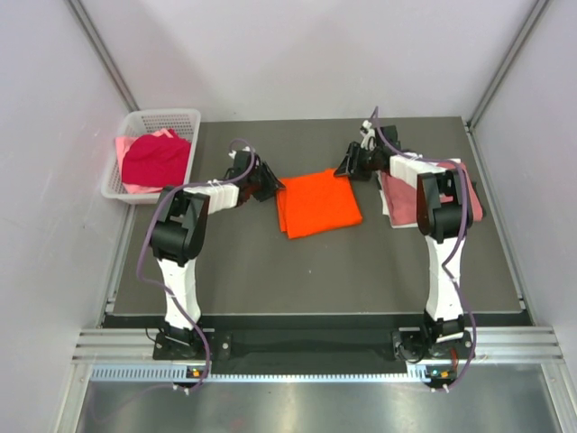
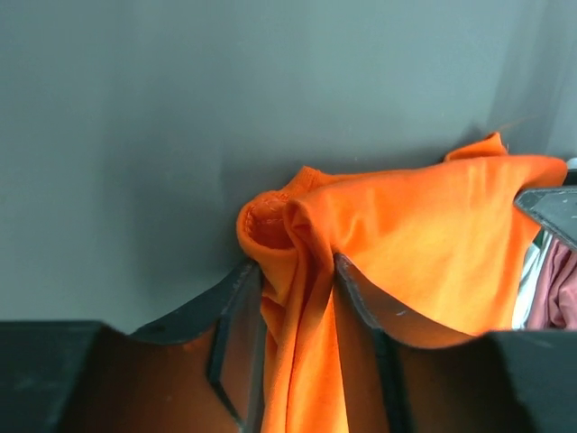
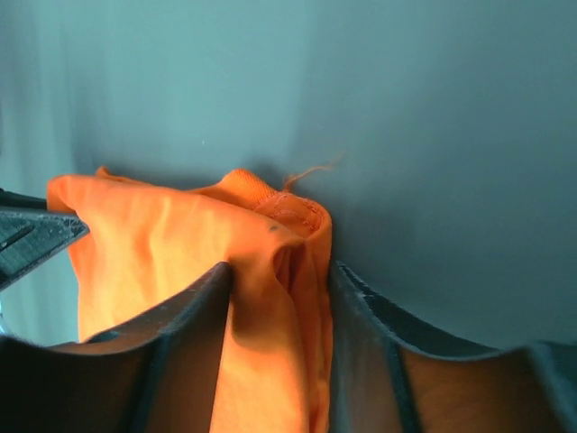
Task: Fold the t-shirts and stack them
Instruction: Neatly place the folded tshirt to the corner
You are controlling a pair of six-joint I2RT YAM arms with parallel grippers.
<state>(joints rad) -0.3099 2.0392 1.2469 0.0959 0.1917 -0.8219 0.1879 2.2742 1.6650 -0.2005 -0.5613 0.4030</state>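
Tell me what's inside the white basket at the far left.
A bunched crimson t-shirt lies on top in the basket, with pink cloth showing beside and under it. How many pink shirts there are, and anything beneath, is covered.

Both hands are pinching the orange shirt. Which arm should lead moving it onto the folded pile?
Right, probably. The folded pile lies on the robot's right, near the orange shirt, whose far corner the right hand grips. The left hand, on the opposite corner, would have to reach across.

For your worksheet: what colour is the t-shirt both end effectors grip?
Bright orange t-shirt; clearest in top external view.
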